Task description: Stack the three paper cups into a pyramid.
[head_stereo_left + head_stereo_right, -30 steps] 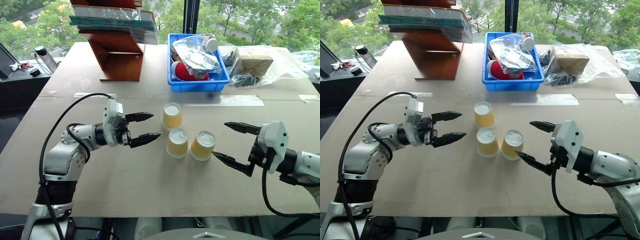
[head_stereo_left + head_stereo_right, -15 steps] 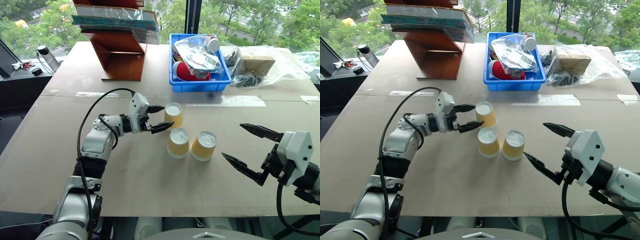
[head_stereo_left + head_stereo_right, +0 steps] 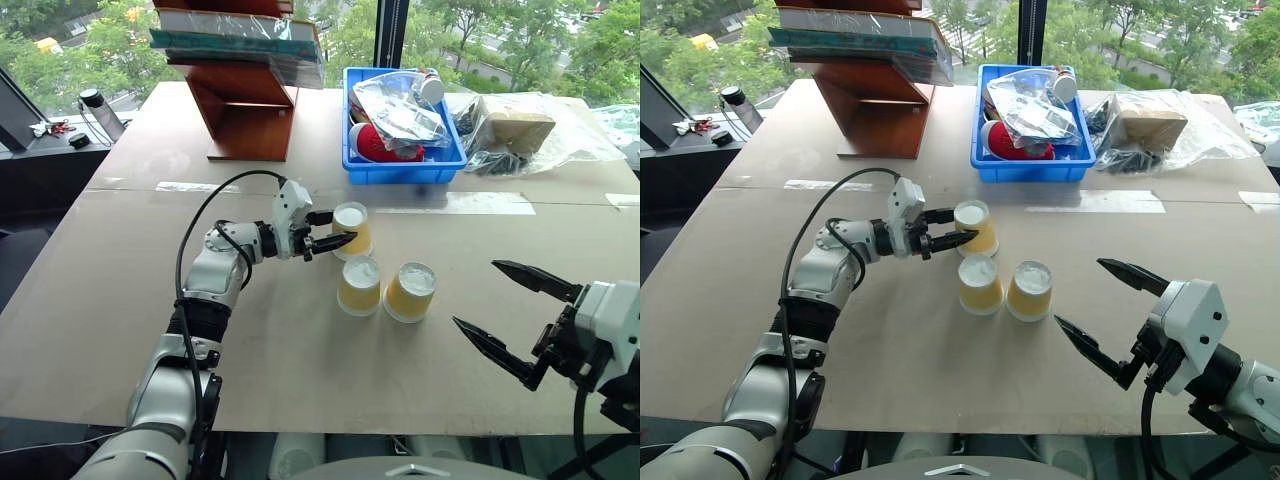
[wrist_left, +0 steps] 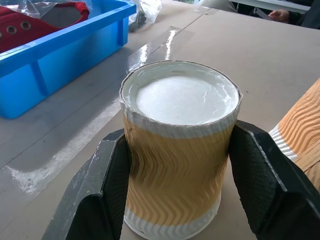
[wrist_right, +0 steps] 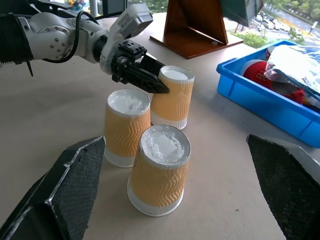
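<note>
Left gripper [image 3: 334, 232] is clamping its two black fingers [image 4: 107, 185] on the far cup [image 3: 351, 229], one finger per side, cup sitting upside down on the table [image 3: 300, 340] w/ white base up. Just beyond its fingertips, toward the robot, the middle cup [image 3: 358, 285] and the right cup [image 3: 409, 291] are standing side by side, also inverted, close together. Right gripper [image 3: 505, 312] is hanging w/ jaws spread wide, holding nothing, cups apart off its left. Blue bin [image 3: 402, 170] is sitting well behind the cups.

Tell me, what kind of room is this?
Probably an upper-floor office or lab workspace: a cardboard-covered table, a blue bin of packaged odds and ends, and big windows overlooking trees.
</note>
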Available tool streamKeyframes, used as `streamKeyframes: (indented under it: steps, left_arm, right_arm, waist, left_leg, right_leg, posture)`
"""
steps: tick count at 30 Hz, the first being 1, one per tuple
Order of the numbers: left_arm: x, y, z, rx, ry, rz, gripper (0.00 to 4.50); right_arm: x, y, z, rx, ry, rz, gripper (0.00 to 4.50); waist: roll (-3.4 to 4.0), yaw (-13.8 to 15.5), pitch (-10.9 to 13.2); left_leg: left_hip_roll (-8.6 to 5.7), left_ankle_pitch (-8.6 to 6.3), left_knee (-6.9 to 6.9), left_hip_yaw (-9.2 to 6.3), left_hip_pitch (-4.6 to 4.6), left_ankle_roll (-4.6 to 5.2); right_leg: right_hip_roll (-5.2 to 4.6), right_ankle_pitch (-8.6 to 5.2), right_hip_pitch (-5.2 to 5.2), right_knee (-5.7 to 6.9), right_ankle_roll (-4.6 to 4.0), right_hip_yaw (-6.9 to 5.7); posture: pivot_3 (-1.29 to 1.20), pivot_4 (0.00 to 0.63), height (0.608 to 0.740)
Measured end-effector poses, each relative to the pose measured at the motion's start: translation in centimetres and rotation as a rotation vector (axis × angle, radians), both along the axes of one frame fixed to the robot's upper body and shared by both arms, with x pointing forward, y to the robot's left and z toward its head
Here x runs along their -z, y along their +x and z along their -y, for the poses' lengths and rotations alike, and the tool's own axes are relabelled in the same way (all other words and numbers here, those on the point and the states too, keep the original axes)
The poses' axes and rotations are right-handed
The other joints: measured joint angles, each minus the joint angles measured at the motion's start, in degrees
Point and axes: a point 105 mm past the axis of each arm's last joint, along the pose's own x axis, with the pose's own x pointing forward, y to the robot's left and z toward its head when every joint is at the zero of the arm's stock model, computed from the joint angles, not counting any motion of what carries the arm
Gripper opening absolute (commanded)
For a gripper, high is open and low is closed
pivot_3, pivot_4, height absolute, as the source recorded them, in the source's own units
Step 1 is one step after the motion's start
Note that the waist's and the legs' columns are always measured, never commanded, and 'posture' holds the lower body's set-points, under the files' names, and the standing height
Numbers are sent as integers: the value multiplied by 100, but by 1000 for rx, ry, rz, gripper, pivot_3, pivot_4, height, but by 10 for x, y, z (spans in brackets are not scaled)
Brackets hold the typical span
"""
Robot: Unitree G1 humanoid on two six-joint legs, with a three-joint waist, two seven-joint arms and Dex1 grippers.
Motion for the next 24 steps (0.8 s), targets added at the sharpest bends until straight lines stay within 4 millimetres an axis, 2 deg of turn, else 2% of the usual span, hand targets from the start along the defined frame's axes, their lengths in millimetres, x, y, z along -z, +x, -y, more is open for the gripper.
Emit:
streamKeyframes:
  steps: [3,7,12,15,17,20,24]
  left_arm:
    - [-16,3,5,25,-1,37,2434]
    - [-49,0,14,104,-39,69,2434]
    - [-83,-30,25,322,-80,21,2434]
    - [-103,-44,32,419,-90,51,2434]
    - [-107,-52,34,469,-90,40,2434]
    - [-102,-68,36,566,-8,25,2434]
    - [-89,-73,38,588,63,-4,2434]
  right_arm:
    - [-4,-1,1,2,-9,37,4500]
    - [-2,-5,4,-3,-21,29,4500]
    - [-2,-11,13,22,-41,22,4500]
    - [1,-14,16,34,-39,7,4500]
    - [2,-16,16,36,-34,2,4500]
    - [4,-18,17,44,-29,-5,4500]
    - [6,-19,19,56,-32,-1,4500]
  waist:
    - [0,0,0]
    - [0,3,0]
    - [0,-1,0]
    - [2,1,-1]
    - [3,-1,-2]
    - [4,-11,-2]
    - [4,-2,-2]
  left_leg:
    - [-3,0,1,-1,0,0]
    - [-5,5,0,-5,-3,-9]
    - [-6,12,0,-9,-3,-20]
    - [-7,11,0,-10,4,-19]
    - [-9,10,0,-10,5,-18]
    - [-9,12,0,-11,5,-21]
    - [-12,10,0,-12,5,-17]
  right_leg:
    - [1,0,2,1,0,-3]
    - [0,-1,2,-3,1,-3]
    - [1,-1,2,-2,1,-3]
    - [1,-1,6,0,1,-2]
    - [1,-1,7,1,1,-1]
    - [1,-1,6,1,1,1]
    - [1,-2,6,1,0,1]
  posture:
    - [0,150,740]
    - [0,150,740]
    - [0,150,740]
    - [0,150,740]
    - [0,150,740]
    - [0,150,740]
    - [0,150,740]
